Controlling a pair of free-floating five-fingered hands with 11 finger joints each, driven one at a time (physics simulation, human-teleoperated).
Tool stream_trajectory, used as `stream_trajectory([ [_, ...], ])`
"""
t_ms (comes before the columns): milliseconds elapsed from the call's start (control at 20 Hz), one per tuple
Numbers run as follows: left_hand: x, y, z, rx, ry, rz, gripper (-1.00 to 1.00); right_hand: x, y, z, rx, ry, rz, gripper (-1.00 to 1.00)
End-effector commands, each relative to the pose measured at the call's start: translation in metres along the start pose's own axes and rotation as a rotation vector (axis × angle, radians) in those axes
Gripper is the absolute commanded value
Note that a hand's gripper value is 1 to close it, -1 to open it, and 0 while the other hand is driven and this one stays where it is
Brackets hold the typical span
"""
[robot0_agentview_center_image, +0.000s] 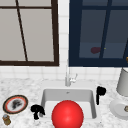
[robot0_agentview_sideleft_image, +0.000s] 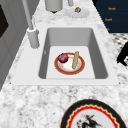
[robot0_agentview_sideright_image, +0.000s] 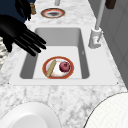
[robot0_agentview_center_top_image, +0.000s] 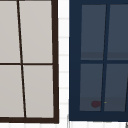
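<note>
Nearest the front camera, a large red ball (robot0_agentview_center_image: 67, 115) covers the near middle of the sink (robot0_agentview_center_image: 47, 96). From the side views the sink basin (robot0_agentview_sideleft_image: 97, 50) is a pale rectangle sunk in the marble counter (robot0_agentview_sideleft_image: 37, 100), and a red-rimmed plate (robot0_agentview_sideleft_image: 69, 63) lies on its floor, near the middle. On that plate a dark red round fruit (robot0_agentview_sideleft_image: 63, 58) sits beside a tan stick-shaped piece (robot0_agentview_sideleft_image: 75, 60), the two close but apart.

Behind the sink the faucet (robot0_agentview_center_image: 68, 77) rises at the middle of the back rim. Above it, a brown-framed window (robot0_agentview_center_image: 27, 32) stands to the sink's left and a dark blue glass-door cabinet (robot0_agentview_center_image: 100, 32) to its right, with a small reddish thing (robot0_agentview_center_image: 95, 50) behind the glass.

Right of the sink stand a grey pot (robot0_agentview_center_image: 123, 82) and a white plate (robot0_agentview_center_image: 117, 108). Left of the sink lie a patterned plate (robot0_agentview_center_image: 15, 104) and a small brown jar (robot0_agentview_center_image: 6, 120).

The right hand (robot0_agentview_center_image: 100, 93) hangs over the sink's right rim; in the right side view its fingers (robot0_agentview_sideright_image: 32, 41) are spread straight over the basin, holding nothing. The left hand (robot0_agentview_center_image: 37, 110) hovers at the sink's front left corner, fingers loosely curled downward around nothing.
</note>
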Motion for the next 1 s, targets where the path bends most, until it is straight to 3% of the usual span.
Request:
stream_trajectory([
  [0, 0.000, 0.000, 0.000, 0.000, 0.000, 0.000, 0.00, -0.009, -0.005, 0.014, 0.013, -0.025, -0.121, -1.00],
  [550, 0.000, 0.000, 0.000, 0.000, 0.000, 0.000, 0.00, -0.029, -0.022, 0.047, 0.033, -0.040, -0.257, -1.00],
  [950, 0.000, 0.000, 0.000, 0.000, 0.000, 0.000, 0.00, -0.028, -0.023, 0.051, -0.021, 0.002, -0.339, -1.00],
])
